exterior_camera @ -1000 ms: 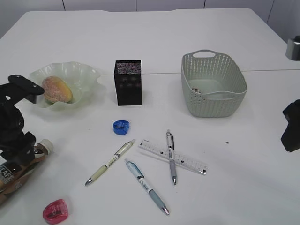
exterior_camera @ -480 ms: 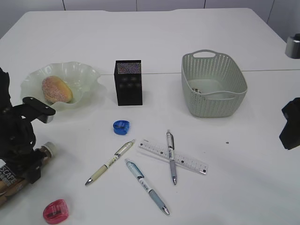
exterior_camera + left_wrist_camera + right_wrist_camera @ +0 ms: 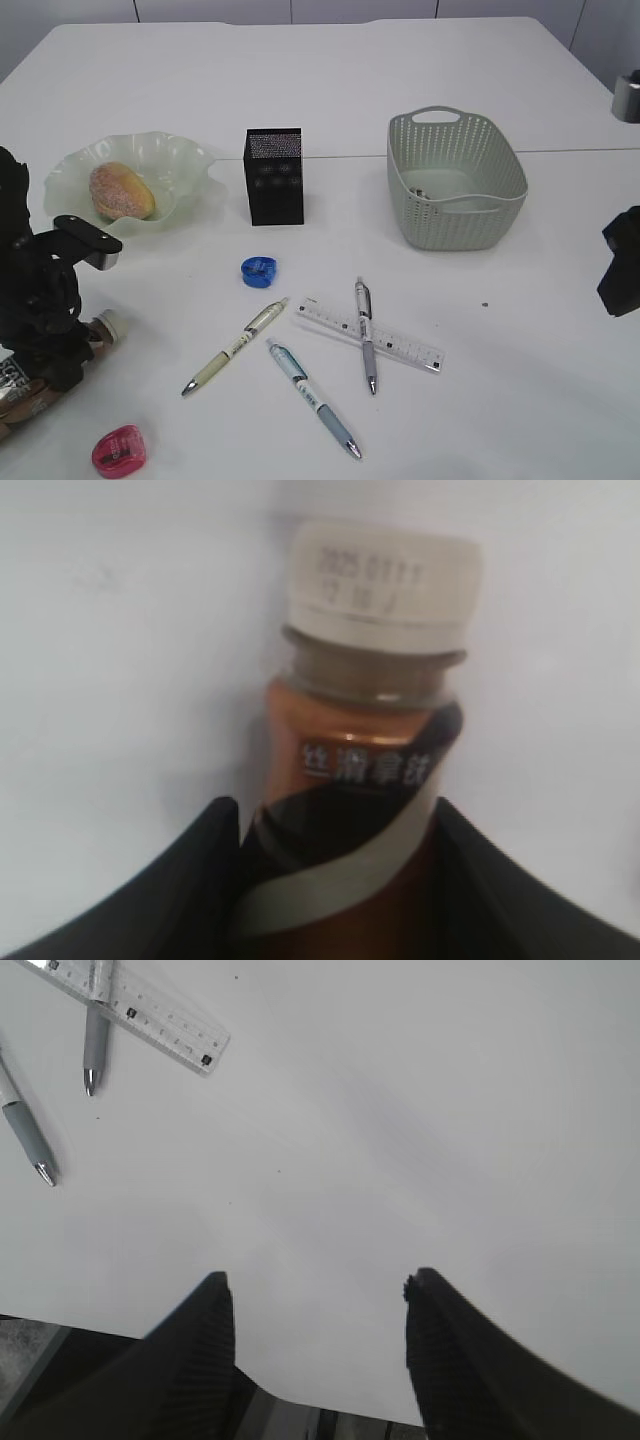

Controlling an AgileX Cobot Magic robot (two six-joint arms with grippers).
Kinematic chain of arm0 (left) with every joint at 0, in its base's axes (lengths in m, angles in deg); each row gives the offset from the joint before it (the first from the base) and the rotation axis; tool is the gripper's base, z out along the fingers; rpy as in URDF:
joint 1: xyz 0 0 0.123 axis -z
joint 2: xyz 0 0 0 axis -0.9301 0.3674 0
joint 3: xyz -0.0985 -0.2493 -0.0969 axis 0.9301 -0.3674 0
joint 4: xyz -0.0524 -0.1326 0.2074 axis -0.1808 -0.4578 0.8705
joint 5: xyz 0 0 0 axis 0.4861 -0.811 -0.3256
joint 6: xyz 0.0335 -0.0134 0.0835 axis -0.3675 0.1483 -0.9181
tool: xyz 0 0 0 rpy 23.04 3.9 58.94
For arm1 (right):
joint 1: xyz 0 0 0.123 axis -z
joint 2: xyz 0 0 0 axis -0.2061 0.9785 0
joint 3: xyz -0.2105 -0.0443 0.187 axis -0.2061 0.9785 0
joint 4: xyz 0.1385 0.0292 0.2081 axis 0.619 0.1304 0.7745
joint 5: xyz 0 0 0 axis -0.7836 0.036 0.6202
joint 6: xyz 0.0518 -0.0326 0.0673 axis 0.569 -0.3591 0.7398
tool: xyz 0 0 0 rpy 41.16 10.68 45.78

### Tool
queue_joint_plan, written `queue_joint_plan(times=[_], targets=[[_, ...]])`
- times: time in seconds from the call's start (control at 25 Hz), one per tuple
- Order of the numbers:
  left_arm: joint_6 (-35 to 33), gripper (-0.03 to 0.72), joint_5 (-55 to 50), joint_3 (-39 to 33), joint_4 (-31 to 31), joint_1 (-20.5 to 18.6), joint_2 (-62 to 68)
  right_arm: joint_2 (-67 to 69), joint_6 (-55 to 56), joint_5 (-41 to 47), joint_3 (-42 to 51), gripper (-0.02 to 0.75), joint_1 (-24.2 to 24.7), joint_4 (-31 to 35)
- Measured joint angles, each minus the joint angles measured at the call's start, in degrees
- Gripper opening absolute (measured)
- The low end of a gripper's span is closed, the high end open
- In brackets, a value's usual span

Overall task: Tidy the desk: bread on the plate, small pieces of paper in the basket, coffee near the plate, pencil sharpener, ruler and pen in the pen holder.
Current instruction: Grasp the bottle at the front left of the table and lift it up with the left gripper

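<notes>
The left tool (image 3: 335, 880) straddles the lying coffee bottle (image 3: 365, 760), jaws against its sides, apparently gripping; the right tool (image 3: 318, 1345) hangs open over bare counter (image 3: 520, 330). Bread (image 3: 121, 190) sits on the plate (image 3: 185, 160). Left to do: pens (image 3: 365, 333), ruler (image 3: 400, 346) and both sharpeners (image 3: 258, 270) lie loose, outside the pen holder (image 3: 274, 175).

white table (image 3: 330, 80), metal obj far right (image 3: 627, 96)
</notes>
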Motion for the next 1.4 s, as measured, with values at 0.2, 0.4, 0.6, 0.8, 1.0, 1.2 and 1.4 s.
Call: queue_joint_plan(times=[0.2, 0.4, 0.6, 0.8, 1.0, 1.2, 1.4], targets=[[0.0, 0.359, 0.2, 0.1, -0.6, 0.0, 0.0, 0.0, 0.0, 0.0, 0.0, 0.407, 0.0, 0.0], [0.0, 0.357, 1.2, 0.2, -2.1, 0.0, 0.0, 0.0, 0.0, 0.0, 0.0, 0.406, 0.0, 0.0], [0.0, 0.356, 3.3, -0.1, -6.8, -0.1, -0.7, 0.0, 0.0, 0.0, 0.0, 0.406, 0.0, 0.0], [0.0, 0.356, 13.7, -4.3, -11.4, -0.2, -7.1, 0.0, 0.0, 0.0, 0.0, 0.406, 0.0, 0.0], [0.0, 0.356, 24.5, -12.6, -11.9, -0.2, -16.2, 0.0, 0.0, 0.0, 0.0, 0.406, 0.0, 0.0], [0.0, 0.356, 39.5, -22.7, -12.0, -0.2, -24.3, 0.0, 0.0, 0.0, 0.0, 0.406, 0.0, 0.0], [3.7, 0.355, 62.4, -33.0, -12.2, -0.2, -27.3, 0.0, 0.0, 0.0, 0.0, 0.406, 0.0, 0.0]])
